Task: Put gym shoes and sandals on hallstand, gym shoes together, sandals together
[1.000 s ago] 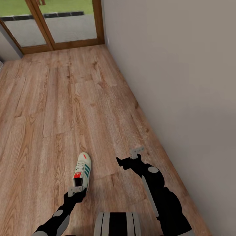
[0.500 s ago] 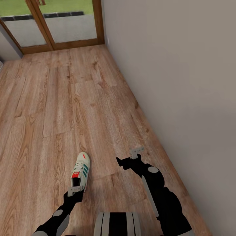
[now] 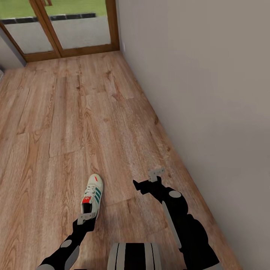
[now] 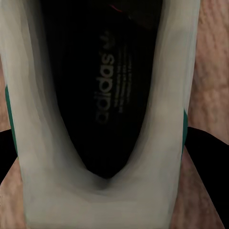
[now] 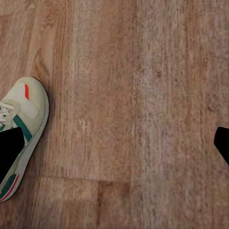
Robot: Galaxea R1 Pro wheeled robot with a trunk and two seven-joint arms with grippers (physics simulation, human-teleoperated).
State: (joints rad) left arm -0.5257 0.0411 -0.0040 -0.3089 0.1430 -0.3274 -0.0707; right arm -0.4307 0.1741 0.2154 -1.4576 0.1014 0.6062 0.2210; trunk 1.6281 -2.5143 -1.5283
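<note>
One gym shoe (image 3: pixel 93 194), white with green stripes and a red tongue label, lies on the corridor floor (image 3: pixel 75 123) with its toe pointing away from me. My left gripper (image 3: pixel 87 218) is at its heel. In the left wrist view the heel opening of the gym shoe (image 4: pixel 102 95) is very close, with a black finger (image 4: pixel 205 157) pressed against each side, so the left gripper (image 4: pixel 102 160) is shut on it. My right gripper (image 3: pixel 150 180) hovers open to the right of the shoe. The right wrist view shows the gym shoe (image 5: pixel 21 138) beside the right gripper (image 5: pixel 114 148). The sandals and the hallstand are out of view.
A plain grey wall (image 3: pixel 210 93) runs along the right side of the corridor. A glass door with a wooden frame (image 3: pixel 60 30) closes the far end. Wood plank flooring stretches ahead and to the left. My base (image 3: pixel 135 257) sits at the bottom edge.
The gym shoe shifted and tilted slightly at its heel between one second and half a second ago. Both arms have stayed still since.
</note>
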